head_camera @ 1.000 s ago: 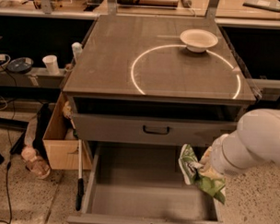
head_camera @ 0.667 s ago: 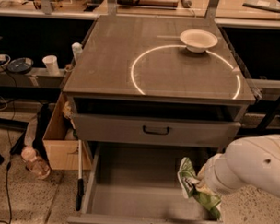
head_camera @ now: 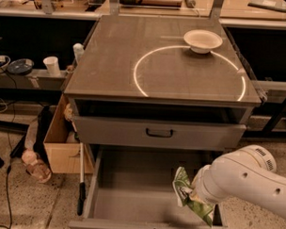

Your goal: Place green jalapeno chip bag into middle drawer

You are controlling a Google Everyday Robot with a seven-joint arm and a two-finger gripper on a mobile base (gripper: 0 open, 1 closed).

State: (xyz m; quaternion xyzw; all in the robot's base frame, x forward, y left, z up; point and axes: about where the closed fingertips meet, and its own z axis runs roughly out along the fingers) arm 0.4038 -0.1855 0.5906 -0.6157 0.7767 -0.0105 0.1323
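Pinching the green jalapeno chip bag [head_camera: 182, 185], the gripper [head_camera: 192, 197] hangs low over the open middle drawer [head_camera: 131, 191] (right side), so release should land it inside.

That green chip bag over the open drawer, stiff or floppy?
Probably floppy: the green jalapeno chip bag crumples where the gripper holds it over the right side of the middle drawer. Likely light, since it hangs from one pinch. Unlikely to roll.

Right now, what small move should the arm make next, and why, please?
Probably lower a little, then release: the gripper holds the green jalapeno chip bag over the right side of the open middle drawer, seemingly above its floor.
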